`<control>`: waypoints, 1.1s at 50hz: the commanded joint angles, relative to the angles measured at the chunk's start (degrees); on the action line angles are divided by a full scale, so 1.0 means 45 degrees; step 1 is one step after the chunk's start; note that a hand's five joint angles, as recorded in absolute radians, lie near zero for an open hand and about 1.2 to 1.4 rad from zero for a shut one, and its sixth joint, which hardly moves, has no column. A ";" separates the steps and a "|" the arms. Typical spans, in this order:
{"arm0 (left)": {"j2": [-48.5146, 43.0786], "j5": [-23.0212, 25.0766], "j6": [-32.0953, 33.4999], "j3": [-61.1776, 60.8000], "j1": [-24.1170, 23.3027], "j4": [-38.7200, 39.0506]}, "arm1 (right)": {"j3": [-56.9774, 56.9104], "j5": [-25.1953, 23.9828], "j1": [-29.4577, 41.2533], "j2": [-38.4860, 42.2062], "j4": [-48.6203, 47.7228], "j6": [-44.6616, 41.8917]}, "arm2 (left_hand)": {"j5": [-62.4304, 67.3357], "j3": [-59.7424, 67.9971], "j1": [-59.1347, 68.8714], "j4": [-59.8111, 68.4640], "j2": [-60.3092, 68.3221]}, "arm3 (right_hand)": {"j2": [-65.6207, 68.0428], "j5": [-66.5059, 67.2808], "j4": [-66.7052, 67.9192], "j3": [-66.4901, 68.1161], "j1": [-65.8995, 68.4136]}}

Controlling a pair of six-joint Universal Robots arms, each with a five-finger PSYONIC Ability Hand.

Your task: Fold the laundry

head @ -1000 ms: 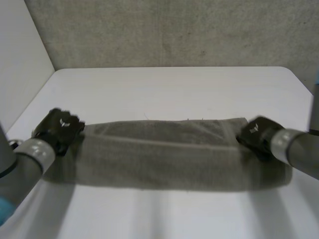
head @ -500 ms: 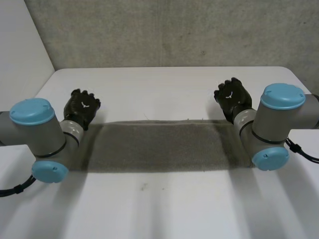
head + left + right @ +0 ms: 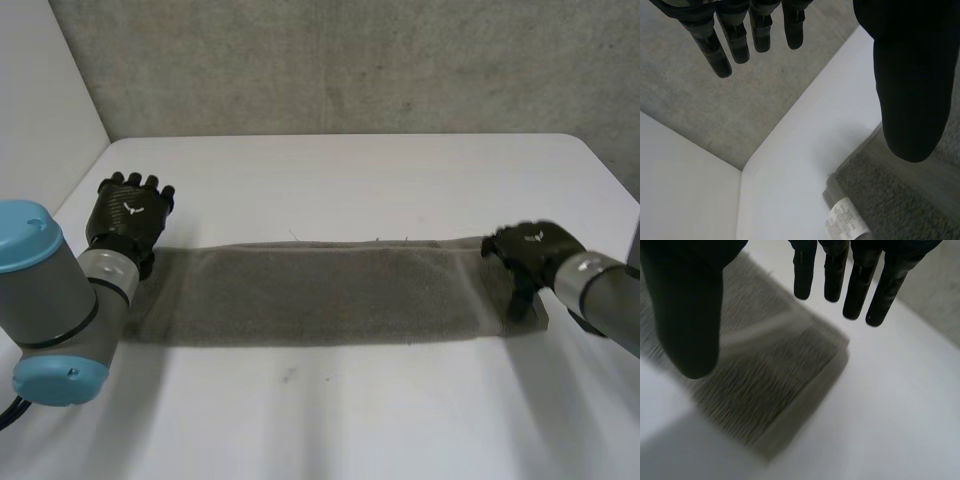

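A nubby grey towel (image 3: 320,295), folded into a long flat band, lies across the middle of the white table (image 3: 350,180), with a white label (image 3: 845,220) at its left end. The left hand (image 3: 130,213) and right hand (image 3: 530,250), one at each end, spread straight fingers and grip nothing.

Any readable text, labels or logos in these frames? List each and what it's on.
Care label at the towel's edge: printed lines, too blurred to read.
Back of left hand: small white emblem, no legible letters.
Back of right hand: same white emblem, no legible letters.
Nothing can be quoted.
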 commanded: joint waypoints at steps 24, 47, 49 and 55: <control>0.0852 0.0284 -0.1070 -0.0222 0.0063 -0.0119 | 0.2252 0.1082 -0.3612 -0.2536 -0.4560 -0.3849 | 0.0024 0.0186 0.0127 0.0170 0.0206 | 1.3370 1.3417 1.3381 1.3360 1.4023; 0.1223 0.0285 -0.1070 -0.0574 0.0122 -0.0041 | -0.1788 -0.1904 0.7144 0.0524 -0.4696 -0.2111 | 0.0024 0.0186 0.0127 0.0170 0.0206 | 1.3370 1.3417 1.3381 1.3360 1.4023; 0.1223 0.0304 -0.1070 -0.0574 0.0122 -0.0041 | -0.2061 -0.1983 0.7711 0.1227 -0.4697 -0.2130 | 0.0024 0.0186 0.0127 0.0170 0.0206 | 1.3370 1.3417 1.3381 1.3360 1.4023; 0.1223 0.0304 -0.1070 -0.0613 0.0063 -0.0041 | -0.2552 -0.1868 0.8984 0.3106 -0.4658 -0.2208 | 0.0024 0.0186 0.0127 0.0170 0.0206 | 1.3370 1.3417 1.3381 1.3360 1.4023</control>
